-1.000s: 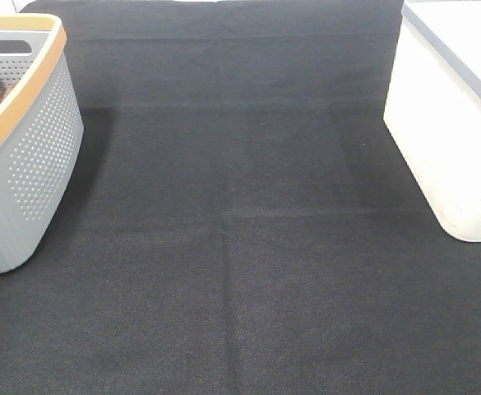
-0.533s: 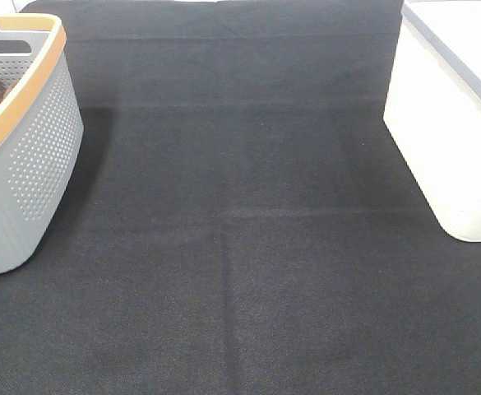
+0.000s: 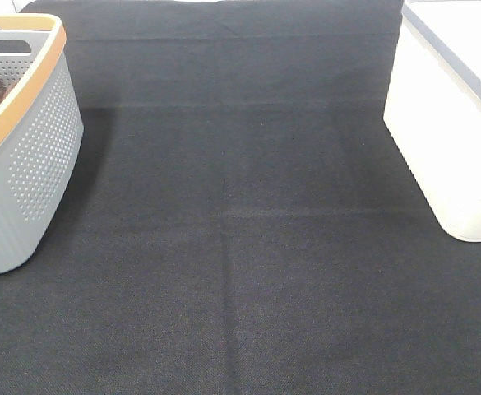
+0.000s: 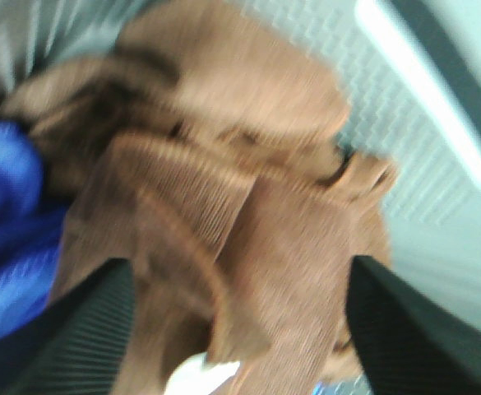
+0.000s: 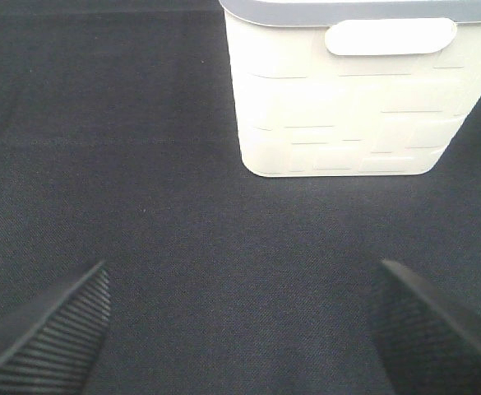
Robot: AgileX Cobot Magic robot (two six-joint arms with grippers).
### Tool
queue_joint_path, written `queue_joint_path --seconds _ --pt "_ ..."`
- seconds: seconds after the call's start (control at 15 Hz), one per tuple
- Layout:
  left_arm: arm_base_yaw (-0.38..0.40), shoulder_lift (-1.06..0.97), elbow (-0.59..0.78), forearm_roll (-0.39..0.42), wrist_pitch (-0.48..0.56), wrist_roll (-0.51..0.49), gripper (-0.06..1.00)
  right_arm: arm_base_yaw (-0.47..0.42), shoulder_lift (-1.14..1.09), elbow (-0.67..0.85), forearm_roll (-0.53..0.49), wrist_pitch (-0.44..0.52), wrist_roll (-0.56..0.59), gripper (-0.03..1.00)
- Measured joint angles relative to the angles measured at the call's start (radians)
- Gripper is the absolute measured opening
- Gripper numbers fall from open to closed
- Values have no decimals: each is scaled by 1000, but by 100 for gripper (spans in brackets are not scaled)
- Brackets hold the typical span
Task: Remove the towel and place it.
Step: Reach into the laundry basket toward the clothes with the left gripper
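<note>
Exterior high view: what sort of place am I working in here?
Probably a staged tabletop workcell for laundry sorting rather than a real home: a black cloth-covered table, a grey perforated basket on one side holding the brown towel, and a white bin on the other.

The left pincer [image 4: 238,329] has two black, wedge-shaped fingers [image 4: 71,337] with fine ribbed faces, seen blurred. The right pincer [image 5: 244,341] has matching black ribbed fingers [image 5: 47,341], seen blurred.

Work surface: black woven cloth [image 3: 240,247], matte, faint fold creases crossing near centre; grey perforated basket [image 3: 34,156] at left edge, cream bin [image 3: 446,140] at right edge.
</note>
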Motion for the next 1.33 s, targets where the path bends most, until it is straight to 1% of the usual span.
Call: queue_joint_path --seconds 0.13,0.33,0.4,0.47,0.53,0.6,0.67,0.87,1.07,1.2,1.33 --pt "0 28 0 -32 -23 1 58 0 0 0 0 0 0 80" --pt "0 63 0 -56 -27 3 53 0 0 0 0 0 0 80" --pt "0 64 0 -57 -39 4 46 0 0 0 0 0 0 80" --pt "0 64 0 -61 -57 15 27 0 0 0 1 0 0 80" --pt "0 64 0 -65 -64 35 12 0 0 0 1 0 0 80" --pt "0 64 0 -67 -64 59 3 0 0 0 1 0 0 80" --pt "0 62 0 -73 -64 81 0 0 0 0 1 0 0 80" --pt "0 50 0 -88 -55 110 0 0 0 0 1 0 0 80" --pt "0 2 0 -115 -17 169 0 0 0 0 1 0 0 80" --pt "0 -40 0 -117 -5 203 0 0 0 0 1 0 0 80" --pt "0 -70 -1 -114 8 215 0 0 0 0 1 0 0 80"
